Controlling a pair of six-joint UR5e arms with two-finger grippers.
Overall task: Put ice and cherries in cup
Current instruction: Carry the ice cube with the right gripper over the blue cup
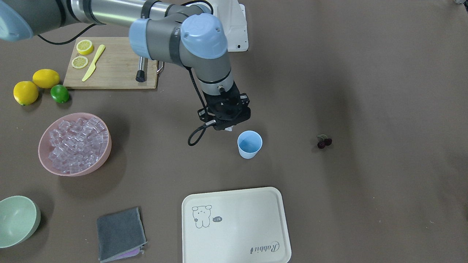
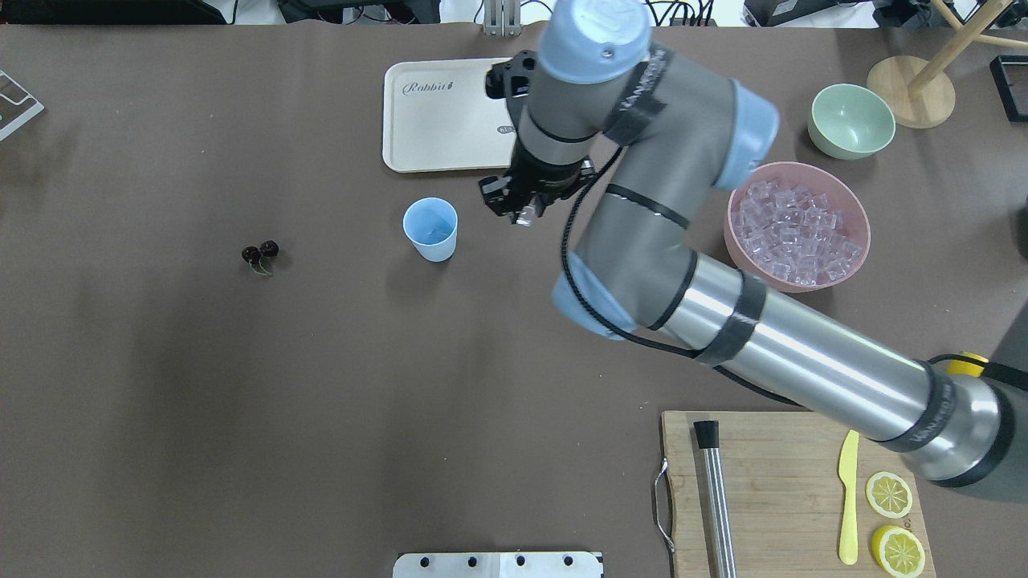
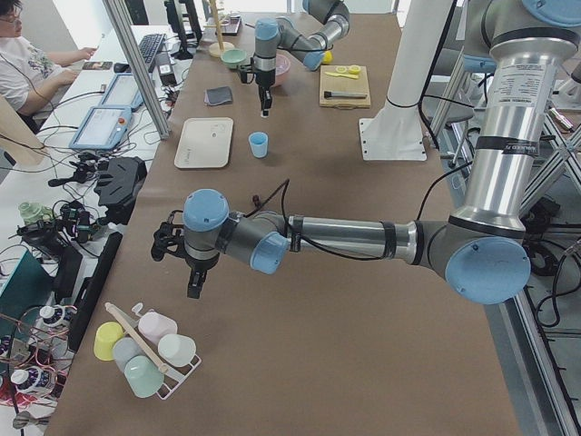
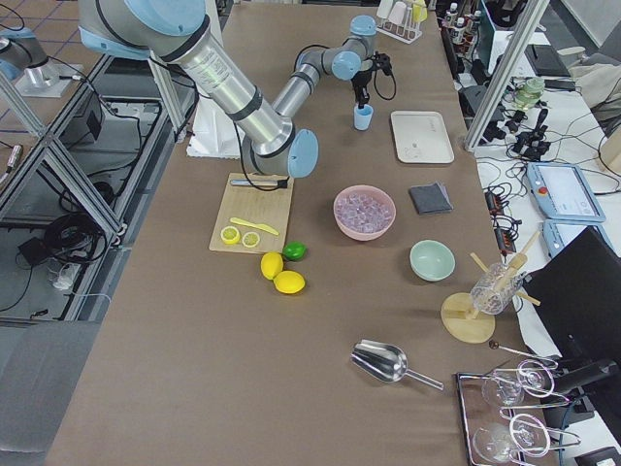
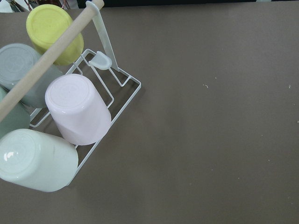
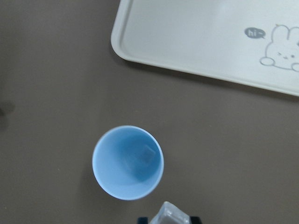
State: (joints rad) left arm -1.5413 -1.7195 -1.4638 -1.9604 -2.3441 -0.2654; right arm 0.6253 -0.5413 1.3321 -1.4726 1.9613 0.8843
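Right gripper first: its two fingers are pinched on a single clear ice cube, which you can see poking in at the bottom edge of the right wrist view. That gripper points straight down and hangs above the table just beside the cup, on the robot's right of it and not over the mouth. Look into the light-blue cup from the wrist camera and you will find it upright, with a second cube lying faintly against its bottom. The cherries lie on the bare brown table, well apart from the cup on the robot's left, two dark fruits joined by stems. The rest of the ice is heaped in the pink bowl, off to the robot's right of the cup, and the cream tray with the rabbit drawing sits just beyond the cup on your side. Farther right you have the pale green bowl, a folded grey cloth, and the cutting board with lemon slices and a yellow knife. Your left gripper shows only in the left side view, low over the near end of the table, and you cannot tell how its fingers stand; its wrist camera looks down on a wire rack of upturned pastel cups.
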